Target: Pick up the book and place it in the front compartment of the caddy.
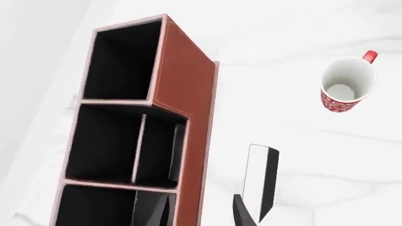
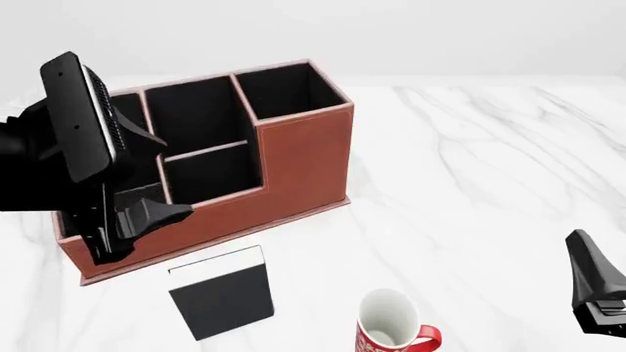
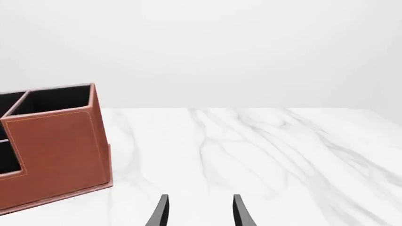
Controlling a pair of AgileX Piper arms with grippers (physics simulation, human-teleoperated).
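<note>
The black book (image 2: 220, 293) with a white page edge stands upright on the table just in front of the reddish-brown caddy (image 2: 303, 158); it also shows in the left wrist view (image 1: 261, 181). The front compartment (image 2: 210, 172) is the small black-lined pocket behind the low stepped wall, and shows in the left wrist view (image 1: 157, 150). My left gripper (image 2: 137, 224) is open and empty, hovering above the caddy's low front wall, just behind and left of the book; in its own view (image 1: 197, 216) one finger is over the caddy and one is beside the book. My right gripper (image 3: 201, 214) is open and empty, far right (image 2: 591, 290).
A red and white mug with a red handle (image 2: 391, 330) stands at the front, right of the book; it also shows in the left wrist view (image 1: 347, 84). The caddy's tallest pocket (image 2: 289, 92) is at its right end. The table is white marble (image 2: 489, 183).
</note>
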